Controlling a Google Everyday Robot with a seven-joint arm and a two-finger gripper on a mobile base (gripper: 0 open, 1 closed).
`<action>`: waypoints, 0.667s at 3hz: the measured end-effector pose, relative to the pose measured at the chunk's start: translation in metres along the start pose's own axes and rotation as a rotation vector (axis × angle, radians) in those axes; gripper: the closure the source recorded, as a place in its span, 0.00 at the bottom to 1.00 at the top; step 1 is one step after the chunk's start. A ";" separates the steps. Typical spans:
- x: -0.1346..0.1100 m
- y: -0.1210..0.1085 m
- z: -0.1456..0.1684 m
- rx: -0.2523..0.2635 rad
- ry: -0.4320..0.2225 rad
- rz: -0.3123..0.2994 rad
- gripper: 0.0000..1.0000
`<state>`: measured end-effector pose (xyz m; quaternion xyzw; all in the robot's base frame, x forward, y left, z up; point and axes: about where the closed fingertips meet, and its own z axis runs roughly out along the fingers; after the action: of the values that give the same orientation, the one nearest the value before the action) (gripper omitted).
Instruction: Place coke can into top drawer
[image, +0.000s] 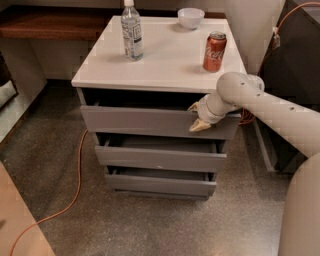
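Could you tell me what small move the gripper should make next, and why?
Probably pull the top drawer further out: the gripper is at its front edge, it is only slightly open, and the coke can stands on the cabinet top.

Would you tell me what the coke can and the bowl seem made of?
The coke can looks aluminium: glossy red print, silver rim. The bowl looks glazed ceramic, smooth white, though plastic is possible. The gripper sits at the top drawer front, right end.
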<state>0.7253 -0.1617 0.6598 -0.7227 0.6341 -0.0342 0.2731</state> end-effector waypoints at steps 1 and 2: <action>-0.004 0.009 -0.005 0.021 0.011 0.028 0.72; -0.011 0.030 -0.004 0.025 0.018 0.051 0.95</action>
<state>0.6944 -0.1537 0.6531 -0.7023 0.6543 -0.0417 0.2773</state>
